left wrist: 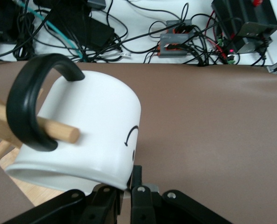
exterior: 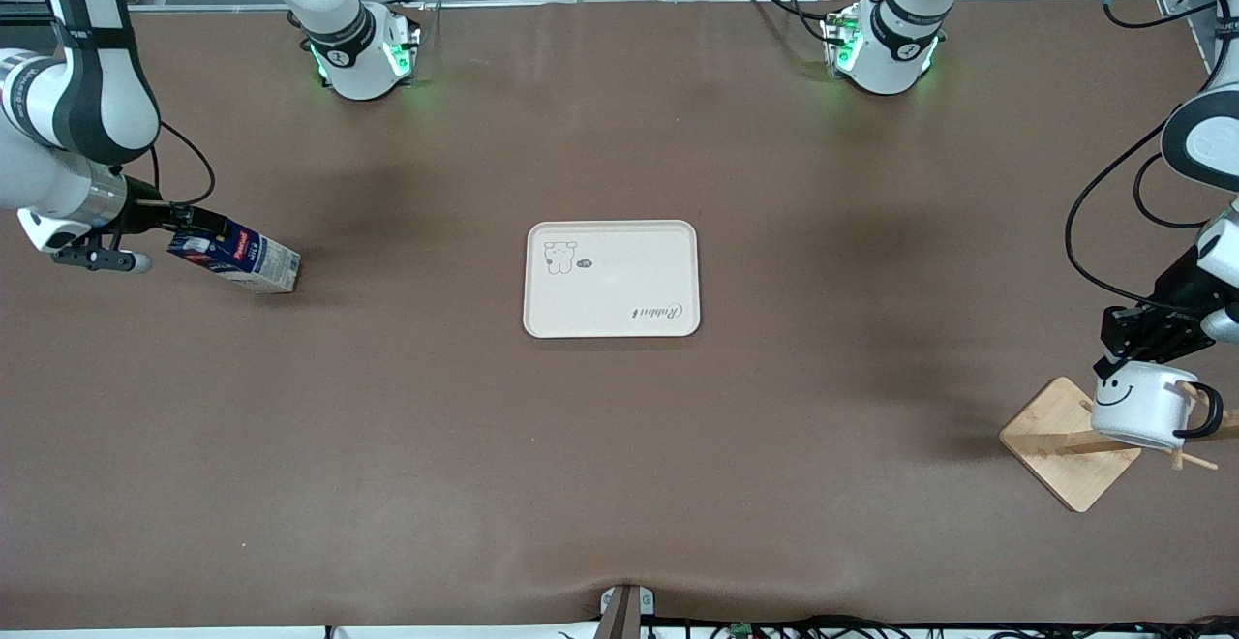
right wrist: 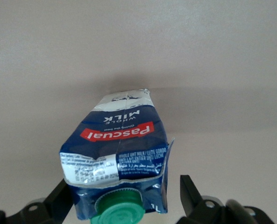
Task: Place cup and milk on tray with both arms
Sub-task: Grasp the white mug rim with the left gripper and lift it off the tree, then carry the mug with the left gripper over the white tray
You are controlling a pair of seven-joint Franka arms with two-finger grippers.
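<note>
Front view: the cream tray (exterior: 611, 279) lies flat at the middle of the brown table (exterior: 619, 445), with nothing on it, its bear drawing toward the right arm's end and its script toward the left arm's end. At the right arm's end of the table, the right gripper (exterior: 184, 223) is open around the top of the milk (exterior: 235, 258), whose carton leans steeply with its pale lower part at the table surface. The right wrist view shows the milk (right wrist: 117, 163) between the two open fingers (right wrist: 190, 196), green cap toward the camera and red label facing up. At the left arm's end, the left gripper (exterior: 1128, 353) sits at the rim of the cup (exterior: 1142, 405), which hangs tilted on a peg of the wooden stand (exterior: 1070, 441), smiley face showing and black handle toward the table edge. In the left wrist view a wooden peg (left wrist: 33, 123) passes through the handle of the cup (left wrist: 89, 135), and the gripper's fingers (left wrist: 140, 196) stand narrowly apart at the cup's rim; whether they pinch the wall cannot be told
</note>
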